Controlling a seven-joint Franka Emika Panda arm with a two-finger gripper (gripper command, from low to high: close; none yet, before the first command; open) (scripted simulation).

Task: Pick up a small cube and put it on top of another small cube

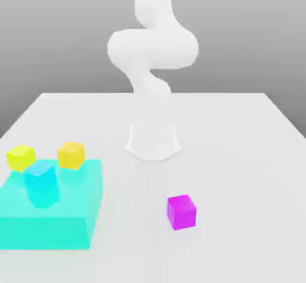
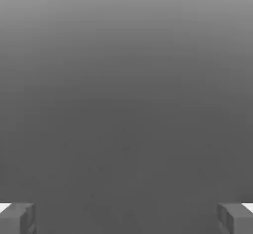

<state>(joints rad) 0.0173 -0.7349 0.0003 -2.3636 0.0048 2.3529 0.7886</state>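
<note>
Nearest the camera, at the exterior view's left, stands a broad turquoise block (image 1: 45,233). At its far right corner is the orange cube (image 1: 71,156), the one to be topped; whether it bears fully on the block I cannot tell. The cyan cube (image 1: 40,177) is nearer and further left, and the yellow cube (image 1: 21,158) lies toward the far left.

The magenta cube (image 1: 181,212), the one to lift, is alone on the pale table (image 1: 239,174), right of the block and near in the scene, turned a little askew. It looks solid and stiff, likely light, and should neither squash nor chip under a moderate squeeze. Its plain, smooth faces might let it slip or swivel if caught on the edges, so I would turn the fingers square to it, take two opposite upright sides around mid-height, and leave the top and underside free.

The gripper (image 2: 126,219) has its fingers spread wide apart with nothing between them, seen in the hand view; the pick has yet to be made. On the orange cube, the load would want a flat, centred landing and a gentle release: the support is just as small and could skid or tip if pushed.
</note>
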